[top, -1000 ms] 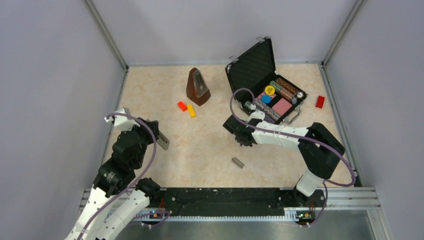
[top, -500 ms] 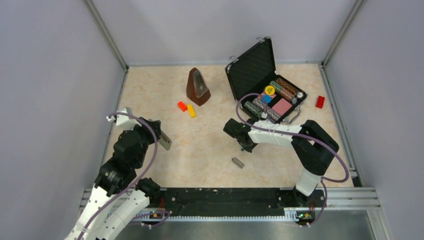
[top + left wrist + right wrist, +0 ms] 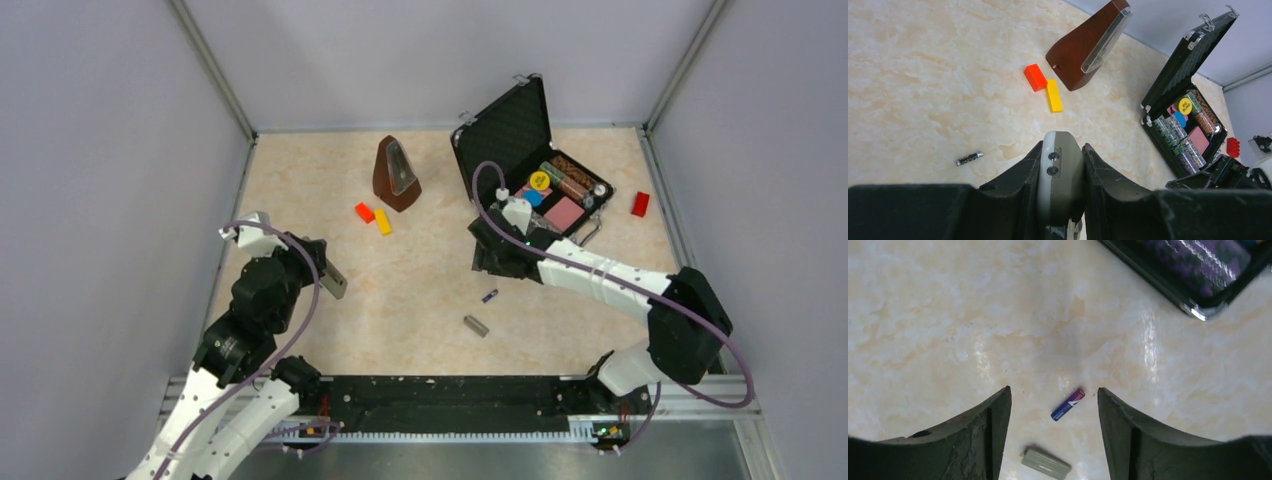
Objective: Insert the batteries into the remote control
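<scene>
1. Here, the left gripper [image 3: 1062, 150] is clamped on the remote control [image 3: 1060, 175], grey back showing, above the left side of the table [image 3: 420, 270].
2. The right gripper [image 3: 1053, 390] has its fingers apart and holds nothing, hovering over the table just near of the open case [image 3: 530, 160].
3. The bluish-purple battery [image 3: 1068, 404] lies on the table below that gap, touching neither finger.
4. The grey cover piece [image 3: 476, 325] lies just near of it.
5. The dark grey battery [image 3: 969, 159] lies alone on the left side, well near of the red block [image 3: 1035, 77] and yellow block [image 3: 1053, 95].
6. The metronome [image 3: 395, 172] stands far of those blocks.
</scene>
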Motion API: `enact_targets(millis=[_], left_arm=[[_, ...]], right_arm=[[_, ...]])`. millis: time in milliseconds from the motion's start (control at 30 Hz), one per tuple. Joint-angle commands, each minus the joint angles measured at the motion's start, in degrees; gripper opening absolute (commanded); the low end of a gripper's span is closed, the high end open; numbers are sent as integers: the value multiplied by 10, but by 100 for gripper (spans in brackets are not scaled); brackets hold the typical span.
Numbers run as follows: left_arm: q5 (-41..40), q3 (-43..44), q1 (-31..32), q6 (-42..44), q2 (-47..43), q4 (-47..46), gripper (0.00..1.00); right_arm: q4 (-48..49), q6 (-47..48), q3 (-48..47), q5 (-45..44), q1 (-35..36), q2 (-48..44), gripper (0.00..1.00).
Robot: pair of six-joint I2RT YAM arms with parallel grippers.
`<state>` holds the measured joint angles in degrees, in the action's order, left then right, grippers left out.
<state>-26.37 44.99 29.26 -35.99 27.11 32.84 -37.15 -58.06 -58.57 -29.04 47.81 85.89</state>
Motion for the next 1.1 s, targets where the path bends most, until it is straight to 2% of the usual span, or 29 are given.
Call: enact_targets(millis=[0,167,300,433,567,833,1067], left_arm=[[9,3,-2,-4,15,-57,0],[87,-4,-2,40,27,-107,0],[178,-15,-2,86,27,-148,0],[212,-16,-2,119,21,-147,0],[178,-21,-2,131,3,-145,0],[145,-17,-2,136,-8,-158,0],[144,-15,-2,143,-2,-166,0]], right_arm=[[122,410,8,149,-50,-44,62],[60,679,-1,299,-52,-28,59],[56,766,22,306,-52,-30,59],[86,812,48,325,-52,-41,59],[76,866,56,359,-52,-36,59],[66,919,40,328,-52,28,58],[136,946,58,335,-42,48,56]])
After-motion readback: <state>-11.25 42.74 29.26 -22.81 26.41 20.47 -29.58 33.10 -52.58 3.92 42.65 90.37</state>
